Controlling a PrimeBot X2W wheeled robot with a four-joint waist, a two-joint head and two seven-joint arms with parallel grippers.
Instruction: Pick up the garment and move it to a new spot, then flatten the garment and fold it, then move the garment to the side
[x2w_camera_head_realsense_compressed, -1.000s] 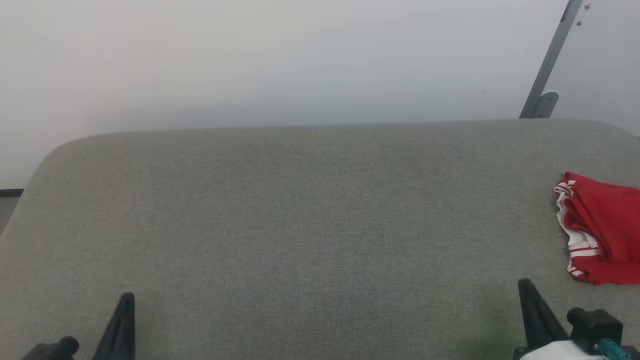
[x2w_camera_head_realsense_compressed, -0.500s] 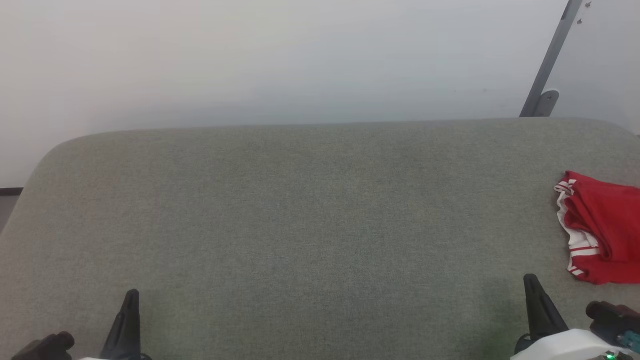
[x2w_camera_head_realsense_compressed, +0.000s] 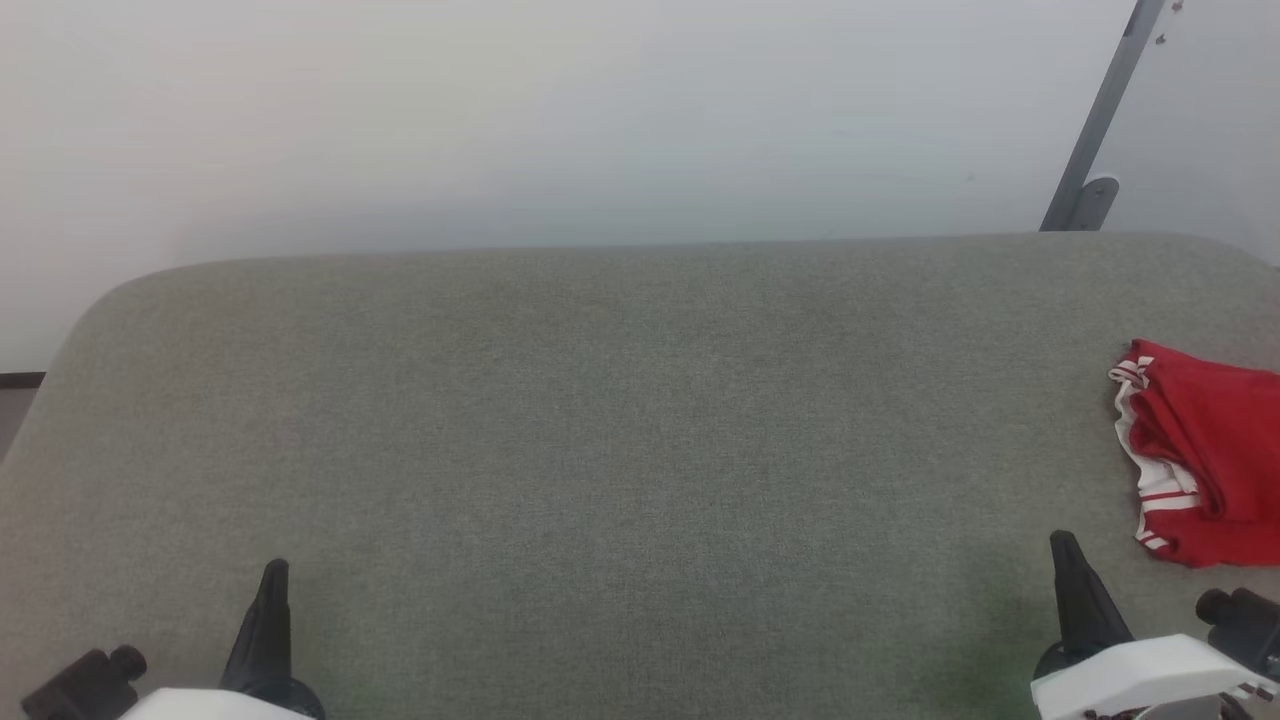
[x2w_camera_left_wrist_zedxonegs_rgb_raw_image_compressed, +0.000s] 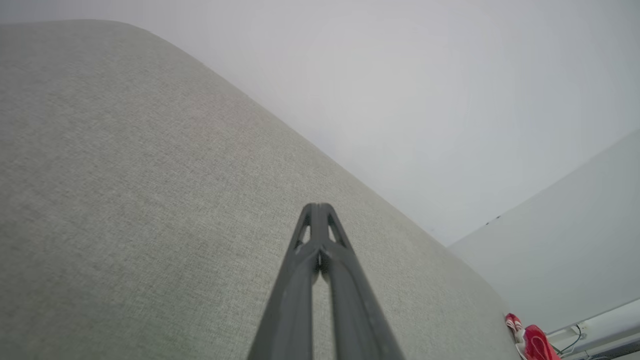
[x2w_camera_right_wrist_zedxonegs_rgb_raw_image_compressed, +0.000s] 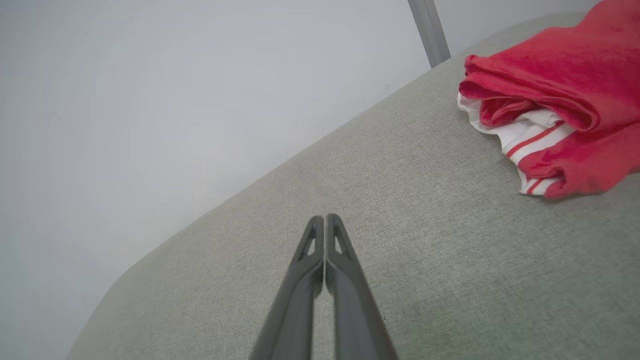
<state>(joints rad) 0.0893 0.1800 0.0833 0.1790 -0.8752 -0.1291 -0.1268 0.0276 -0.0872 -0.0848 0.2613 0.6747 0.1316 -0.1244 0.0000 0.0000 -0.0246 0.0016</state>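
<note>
Head view: the bunched-up red soft-fabric shirt with white sleeves and red-and-white striped trim (x2w_camera_head_realsense_compressed: 1205, 470) sits at the far right edge of the rounded grey woven-fabric table top. There's a plain pale wall (x2w_camera_head_realsense_compressed: 500, 120) behind and a slanted grey metal strut (x2w_camera_head_realsense_compressed: 1098, 120) top right. The left gripper (x2w_camera_head_realsense_compressed: 273, 580) and right gripper (x2w_camera_head_realsense_compressed: 1065, 550) poke up from the bottom corners as dark tapered spikes. Left wrist view: its two long dark fingers are pressed tip to tip, holding nothing, and the shirt is tiny in the far lower-right corner. Right wrist view: same deal, pinched together and empty, with the shirt's soft rolled folds up and to the right, apart from the fingers.
</note>
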